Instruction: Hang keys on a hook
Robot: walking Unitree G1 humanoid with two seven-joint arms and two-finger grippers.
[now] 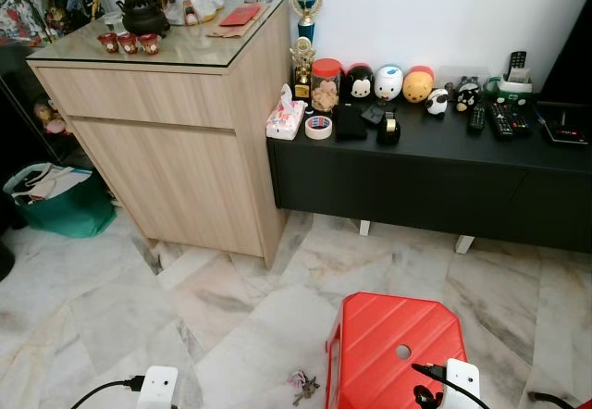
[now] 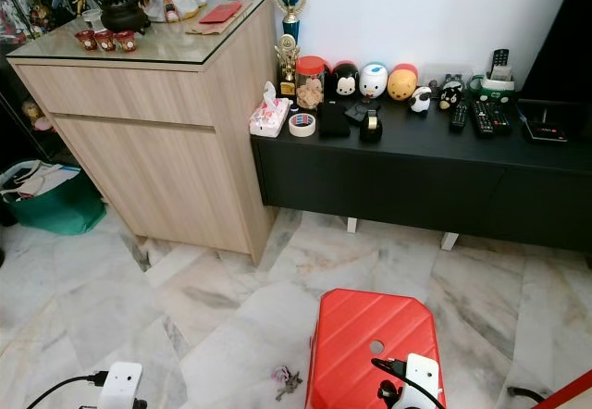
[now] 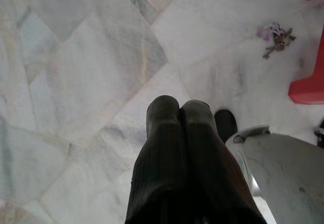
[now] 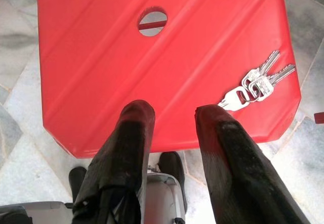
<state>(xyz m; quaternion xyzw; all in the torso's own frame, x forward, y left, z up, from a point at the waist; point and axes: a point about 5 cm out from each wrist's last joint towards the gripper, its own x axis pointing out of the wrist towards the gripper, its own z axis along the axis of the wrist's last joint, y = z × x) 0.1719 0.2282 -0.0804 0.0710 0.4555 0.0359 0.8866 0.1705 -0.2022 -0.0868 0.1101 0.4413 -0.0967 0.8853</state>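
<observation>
The task stood at its very start: nothing was grasped, and no hook could be made out in any view. The right gripper (image 4: 174, 117) hung released, fingers apart, over the near edge of the red stool (image 4: 101, 72). A bunch of silver keys (image 4: 253, 84) lay flat on the stool's top near a corner, at about two o'clock from the gripper's tips and apart from them. The next move, as I judged it, called for shifting the right gripper sideways over the keys, lowering it and pinching the ring, which lay flat and would give little to grip.

The left gripper (image 3: 178, 113) was clenched on nothing, fingers pressed together above the marble floor (image 3: 76, 57).

The left wrist view showed a second bunch of keys with a purple tag (image 3: 276, 35) on the floor just beside the stool's edge; the head views placed it at nine o'clock from the stool's near corner. The silver keys could not be found in the head views.
</observation>
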